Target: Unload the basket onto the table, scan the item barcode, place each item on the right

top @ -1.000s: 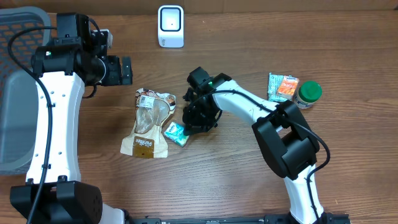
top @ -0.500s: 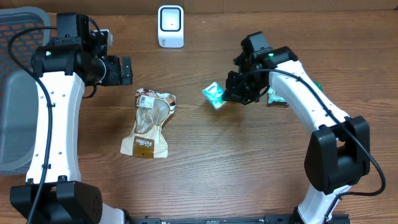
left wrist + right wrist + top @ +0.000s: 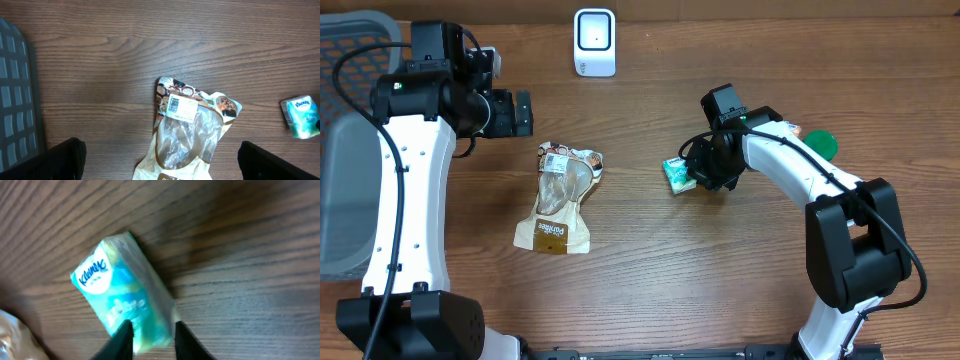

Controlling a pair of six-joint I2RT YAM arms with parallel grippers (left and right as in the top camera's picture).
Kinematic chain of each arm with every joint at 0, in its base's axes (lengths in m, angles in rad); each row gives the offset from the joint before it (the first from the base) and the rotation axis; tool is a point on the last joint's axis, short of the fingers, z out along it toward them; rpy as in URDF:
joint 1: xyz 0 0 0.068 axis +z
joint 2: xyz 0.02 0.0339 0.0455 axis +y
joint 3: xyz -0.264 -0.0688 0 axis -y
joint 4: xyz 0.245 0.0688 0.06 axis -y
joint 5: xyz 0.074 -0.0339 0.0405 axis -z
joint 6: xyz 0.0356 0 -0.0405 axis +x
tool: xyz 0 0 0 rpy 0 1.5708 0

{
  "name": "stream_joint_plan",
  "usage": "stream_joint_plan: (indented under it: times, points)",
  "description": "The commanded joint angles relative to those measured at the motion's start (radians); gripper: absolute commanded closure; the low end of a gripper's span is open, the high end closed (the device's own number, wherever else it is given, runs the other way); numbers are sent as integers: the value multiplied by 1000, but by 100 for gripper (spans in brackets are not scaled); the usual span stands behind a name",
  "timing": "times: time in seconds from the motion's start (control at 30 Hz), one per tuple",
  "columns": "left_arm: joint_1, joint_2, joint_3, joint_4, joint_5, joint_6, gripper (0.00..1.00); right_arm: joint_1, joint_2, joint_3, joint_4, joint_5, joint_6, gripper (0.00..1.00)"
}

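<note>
Right gripper point(image 3: 150, 341) straddles one end of the small teal plastic-wrapped tissue pack point(image 3: 120, 295), which lies on the brown wooden table point(image 3: 250, 255); whether it pinches, I cannot tell. Left gripper point(image 3: 162, 162) gapes wide.

**Tissue pack** point(image 3: 675, 174): small soft pocket pack in a teal and white wrapper, with blue Kleenex lettering on a white patch. It rests on the wooden table point(image 3: 650, 270), right of centre, skewed to the table's edges.

**Barcode scanner** point(image 3: 594, 42): white upright unit with a dark window. It stands at the table's far edge, well apart from the pack.
</note>
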Motion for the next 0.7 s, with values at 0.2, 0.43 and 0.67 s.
stream_joint_plan:
  times: [0.2,0.43,0.67]
  points:
    - [3,7,19,3,7,19,1,-8,-2,24,-53,15,-243,66]
    - [3,7,18,3,7,19,1,-15,-2,91,-127,13,-416,60]
    - [3,7,18,3,7,19,0,-14,-1,93,-124,13,-444,43]
